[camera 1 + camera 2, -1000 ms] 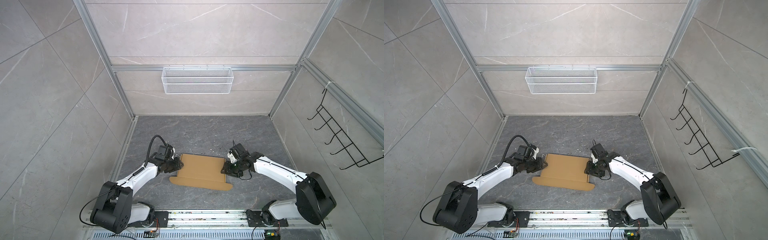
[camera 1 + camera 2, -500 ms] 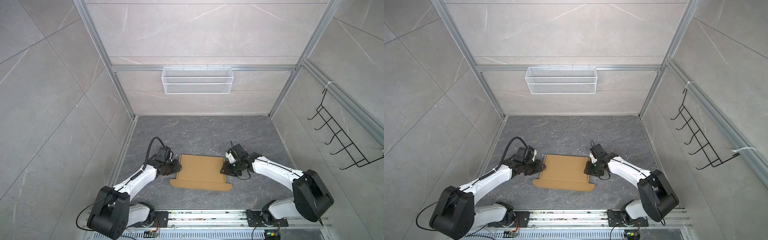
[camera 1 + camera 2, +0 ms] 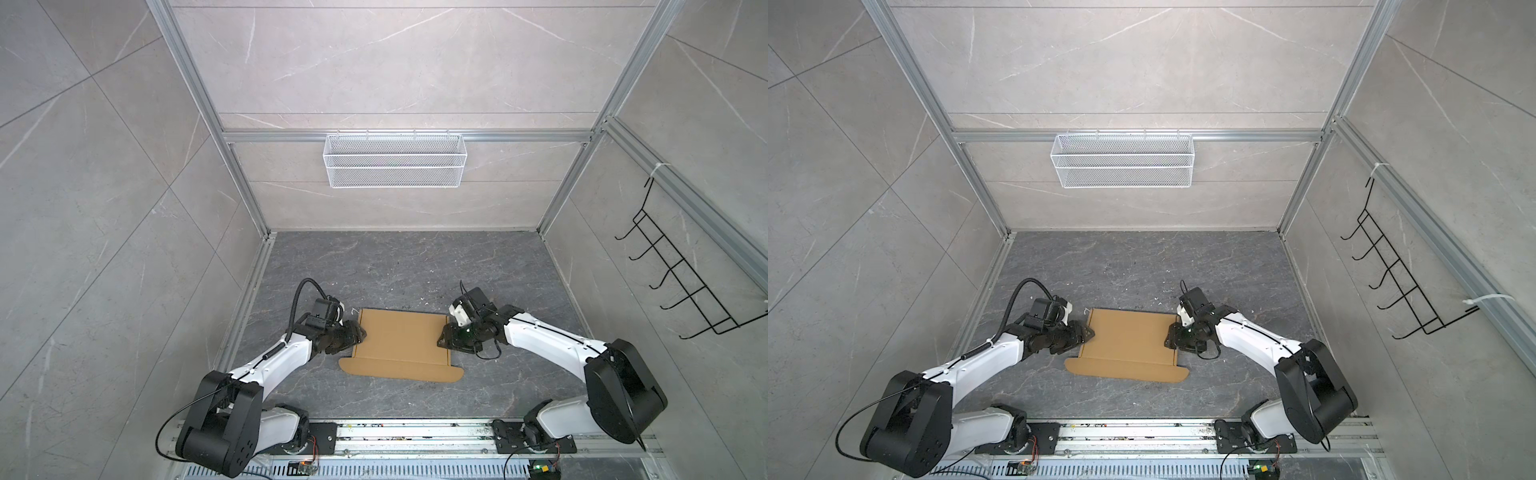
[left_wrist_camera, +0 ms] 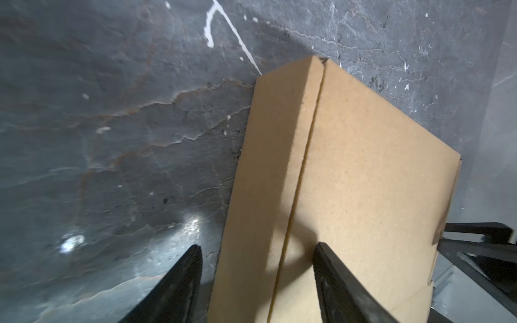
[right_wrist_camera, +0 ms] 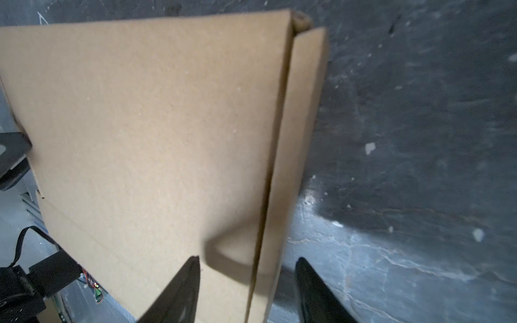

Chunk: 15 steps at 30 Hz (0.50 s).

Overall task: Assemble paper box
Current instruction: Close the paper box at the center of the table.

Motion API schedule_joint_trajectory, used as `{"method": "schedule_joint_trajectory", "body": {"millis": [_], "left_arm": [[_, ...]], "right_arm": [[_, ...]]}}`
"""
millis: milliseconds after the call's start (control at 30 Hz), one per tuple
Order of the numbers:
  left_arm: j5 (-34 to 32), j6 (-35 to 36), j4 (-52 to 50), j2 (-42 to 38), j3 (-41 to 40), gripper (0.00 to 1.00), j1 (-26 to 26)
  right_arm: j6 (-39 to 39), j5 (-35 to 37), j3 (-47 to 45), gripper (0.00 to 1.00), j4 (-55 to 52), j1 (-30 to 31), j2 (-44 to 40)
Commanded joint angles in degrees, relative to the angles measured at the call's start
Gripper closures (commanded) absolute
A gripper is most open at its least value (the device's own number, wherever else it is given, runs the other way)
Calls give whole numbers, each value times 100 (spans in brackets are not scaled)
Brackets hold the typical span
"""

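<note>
Brown paper box lies on the desk; we note the left end effector and right end effector have just opened astride its side edges, apparently gripping nothing, so the side folds are likely set.

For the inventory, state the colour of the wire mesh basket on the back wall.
White; the wire mesh basket shows best in both top views.

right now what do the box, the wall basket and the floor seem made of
Paper box: matte brown cardboard, creased fold lines. Basket: white wire mesh, likely coated metal. Floor: dark grey veined slab, stone or stone-look, slight sheen.
</note>
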Motion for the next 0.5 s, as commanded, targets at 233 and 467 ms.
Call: {"method": "schedule_joint_trajectory", "body": {"millis": [233,467], "left_arm": [[341,-100,668,169,309,47,-42],[5,218,307,628,888,40,67]], "right_arm": [[255,-369,578,55,375,17,515],[-191,-69,1277,46,1,-138,907]]}}
